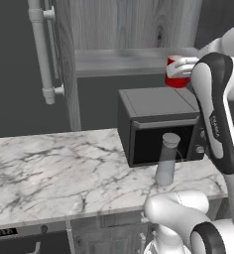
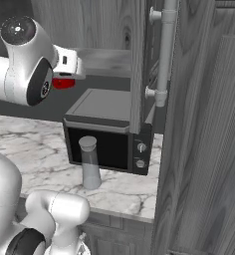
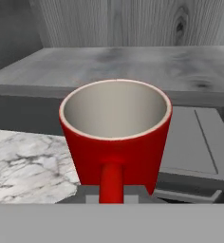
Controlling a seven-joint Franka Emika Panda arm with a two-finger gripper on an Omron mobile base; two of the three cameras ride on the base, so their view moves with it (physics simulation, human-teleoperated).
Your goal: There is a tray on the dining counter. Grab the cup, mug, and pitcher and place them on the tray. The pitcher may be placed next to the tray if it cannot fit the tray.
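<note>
Red mug [image 3: 116, 137] fills the hand view, upright, mouth up, long axis vertical, handle toward the camera — gripper [image 3: 112, 192] clamped on that handle, holding it in the air above the microwave [image 1: 161, 121]. Pitcher [image 1: 167, 161] stands upright on the marble table [image 1: 54, 168], just before the microwave door, untouched. Judged: 1 of 3 items in transit, none delivered.

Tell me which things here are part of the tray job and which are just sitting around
Part of the job:
- mug, held by the gripper
- pitcher, standing on the worktop

Just sitting around:
- microwave
- marble worktop
- wooden shelf
</note>
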